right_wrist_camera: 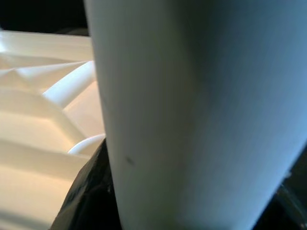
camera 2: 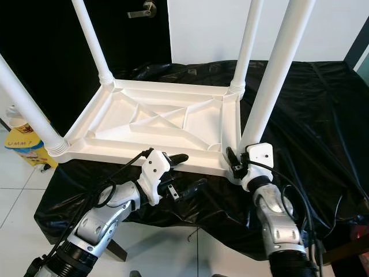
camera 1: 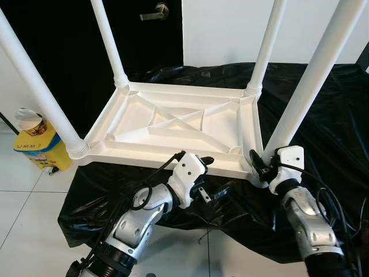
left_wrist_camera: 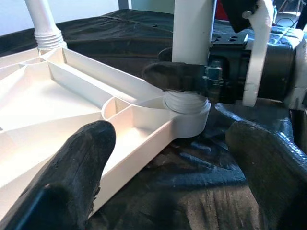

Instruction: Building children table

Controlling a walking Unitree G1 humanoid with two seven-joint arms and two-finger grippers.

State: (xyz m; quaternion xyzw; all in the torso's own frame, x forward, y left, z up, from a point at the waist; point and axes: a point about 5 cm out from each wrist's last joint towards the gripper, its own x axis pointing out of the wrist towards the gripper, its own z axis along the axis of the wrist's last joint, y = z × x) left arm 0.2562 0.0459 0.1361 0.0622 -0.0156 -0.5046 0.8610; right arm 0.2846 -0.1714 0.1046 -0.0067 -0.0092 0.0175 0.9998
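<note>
A white plastic children's table (camera 1: 173,124) lies upside down on a black plastic sheet (camera 1: 323,115) spread over a raised surface, its ribbed underside facing up. Four white legs stand up from its corners: the near right leg (camera 1: 311,75), the near left leg (camera 1: 34,86), the far left leg (camera 1: 109,43) and the far right leg (camera 1: 268,46).

The robot's right gripper (camera 1: 258,164) is at the base of the near right leg, just above the threaded collar, with its black fingers clamped around the leg. In the left wrist view one finger (left_wrist_camera: 175,76) wraps the front of that leg, right above the corner socket.

The left gripper (camera 1: 216,176) hovers at the table's near edge, beside the right gripper. Its fingers are spread wide apart and hold nothing; the upper one lies against the table's rim, the lower one hangs above the black sheet.

On the tiled floor at far left stands a yellow container (camera 1: 40,147) with a cup (camera 1: 31,122) on top. Behind the table is a dark door with a metal handle (camera 1: 155,12).
</note>
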